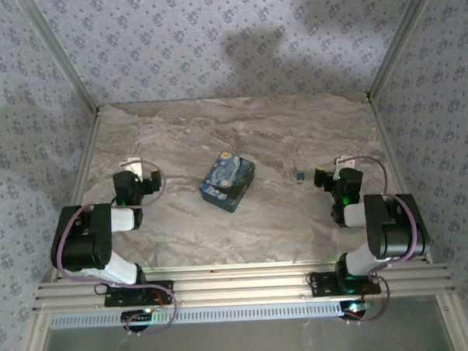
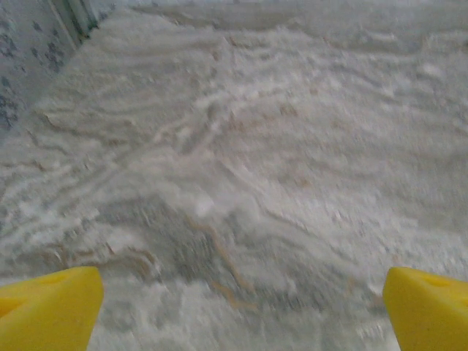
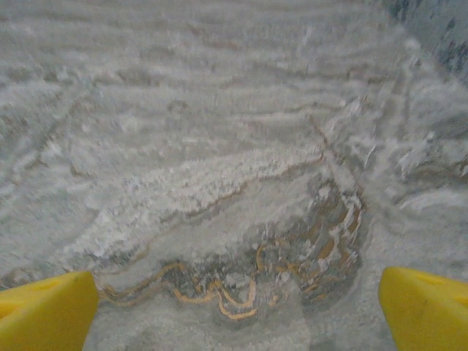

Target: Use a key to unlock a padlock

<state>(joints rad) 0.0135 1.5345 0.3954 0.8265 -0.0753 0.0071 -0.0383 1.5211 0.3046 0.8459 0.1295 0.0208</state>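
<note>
the table (image 1: 294, 126) has a stone-look top, grey-beige marbling with thin amber veins, matt and a little grainy up close, and the walls (image 1: 212, 36) round it look papered or cloth-covered in a small flat floral print. the rails (image 1: 239, 288) at the near edge are ribbed bare metal with a dull sheen, and the arms (image 1: 85, 242) are mostly matt black casing with white sections. the fingertips (image 2: 47, 311) of the left hand (image 2: 241, 318) and the right hand (image 3: 234, 314) look like smooth matt yellow plastic, while the box (image 1: 228, 181) wears a dark blue swirl print.
</note>
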